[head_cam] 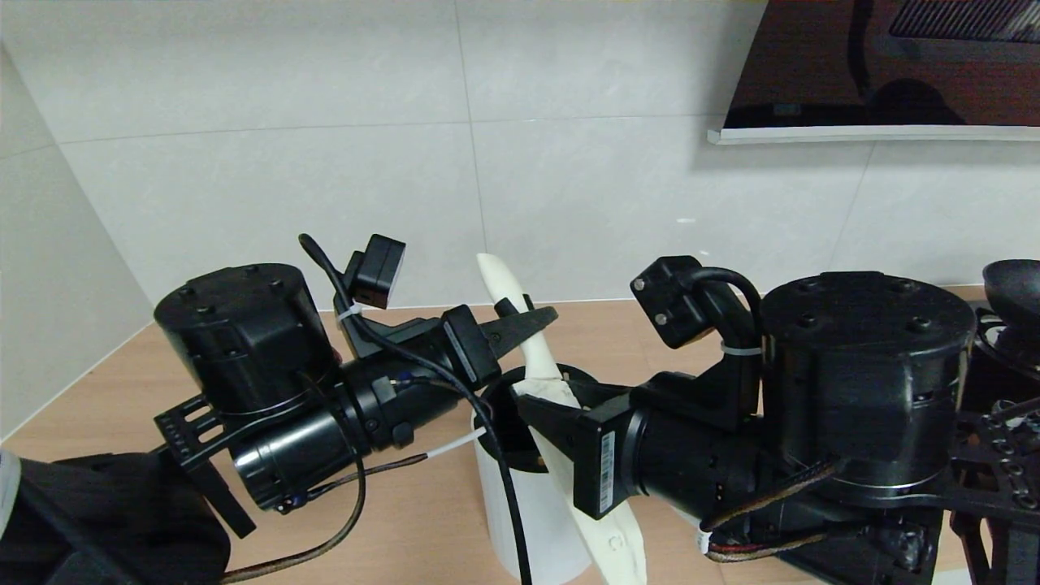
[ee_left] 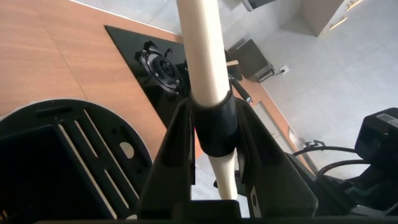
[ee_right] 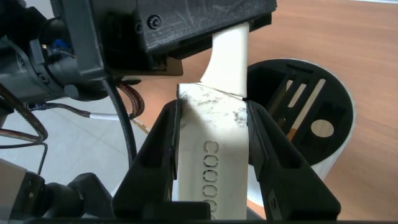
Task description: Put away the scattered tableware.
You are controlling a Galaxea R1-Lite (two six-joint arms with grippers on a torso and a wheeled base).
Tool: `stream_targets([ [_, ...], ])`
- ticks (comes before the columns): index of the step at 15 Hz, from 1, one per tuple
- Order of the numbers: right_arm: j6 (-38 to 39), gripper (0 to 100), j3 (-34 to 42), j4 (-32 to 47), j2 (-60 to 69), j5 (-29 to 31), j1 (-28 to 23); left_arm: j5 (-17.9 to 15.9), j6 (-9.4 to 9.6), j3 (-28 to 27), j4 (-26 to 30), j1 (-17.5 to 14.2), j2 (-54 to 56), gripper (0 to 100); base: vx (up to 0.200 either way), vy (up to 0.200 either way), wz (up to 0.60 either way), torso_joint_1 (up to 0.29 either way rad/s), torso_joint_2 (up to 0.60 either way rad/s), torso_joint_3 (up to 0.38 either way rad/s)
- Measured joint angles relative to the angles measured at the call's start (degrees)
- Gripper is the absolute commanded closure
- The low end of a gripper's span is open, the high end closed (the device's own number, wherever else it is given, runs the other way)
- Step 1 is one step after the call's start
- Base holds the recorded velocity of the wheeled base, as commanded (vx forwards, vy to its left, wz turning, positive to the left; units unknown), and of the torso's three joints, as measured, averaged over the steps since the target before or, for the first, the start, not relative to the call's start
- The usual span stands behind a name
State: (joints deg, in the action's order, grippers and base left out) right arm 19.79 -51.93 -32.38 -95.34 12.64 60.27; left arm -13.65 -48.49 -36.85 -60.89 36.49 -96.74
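Left fingers (ee_left: 176, 146) and right fingers (ee_right: 157, 160) are both clenching the white utensil (head_cam: 540, 357), long axis running 11-to-5 o'clock, slotted holder (head_cam: 540, 528) sitting just below at 6.

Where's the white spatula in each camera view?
Head: spatula slants through the centre, in front of the holder.
Left wrist: its handle runs up the middle, clamped by the left gripper.
Right wrist: its slotted blade sits centre, in the right gripper.
Shared landmark: the holder, black slotted top.
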Motion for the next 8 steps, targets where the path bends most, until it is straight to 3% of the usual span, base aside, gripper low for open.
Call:
stream_targets([
  [6, 0.0, 100, 0.0, 0.1, 0.0, 0.1, -0.1, 0.0, 0.0, -0.1, 0.0, 0.0, 0.2, 100, 0.0, 0.0, 0.0, 0.0, 0.0, 0.0],
  [7, 0.0, 0, 0.0, 0.1, 0.0, 0.2, -0.1, 0.0, 0.0, -0.1, 0.0, 0.0, 0.3, 100, 0.0, 0.0, 0.0, 0.0, 0.0, 0.0],
  [8, 0.0, 0, 0.0, 0.1, 0.0, 0.4, -0.1, -0.1, 0.0, -0.1, 0.0, 0.0, 0.3, 100, 0.0, 0.0, 0.0, 0.0, 0.0, 0.0],
])
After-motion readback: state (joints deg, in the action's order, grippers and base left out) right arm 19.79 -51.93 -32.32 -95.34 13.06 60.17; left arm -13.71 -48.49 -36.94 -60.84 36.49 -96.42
